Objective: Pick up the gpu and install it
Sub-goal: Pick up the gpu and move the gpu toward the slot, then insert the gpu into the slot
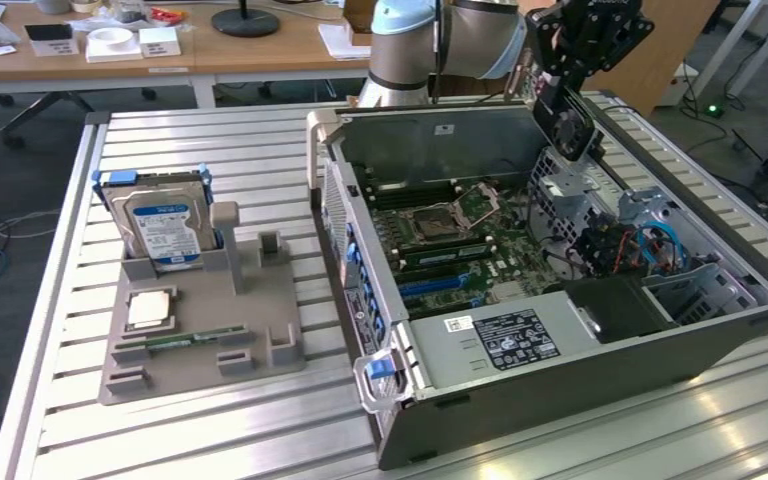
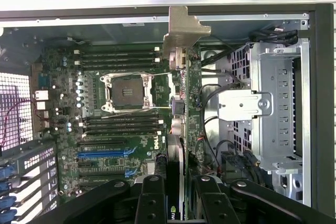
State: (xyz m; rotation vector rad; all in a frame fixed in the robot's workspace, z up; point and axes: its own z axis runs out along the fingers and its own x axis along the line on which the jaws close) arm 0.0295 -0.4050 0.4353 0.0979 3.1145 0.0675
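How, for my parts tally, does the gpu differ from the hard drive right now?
The gpu hangs in the gripper above the open computer case; the hard drive sits in the grey holder on the table. The gpu is dark; the hard drive is silver with a blue-white label. Both stand on edge.

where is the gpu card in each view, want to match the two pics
Exterior view: thin dark gpu card hanging from the gripper, the exterior view's upper right.
Wrist view: gpu card edge-on between black fingers, over the green motherboard.
Shared landmark: square silver cpu socket.
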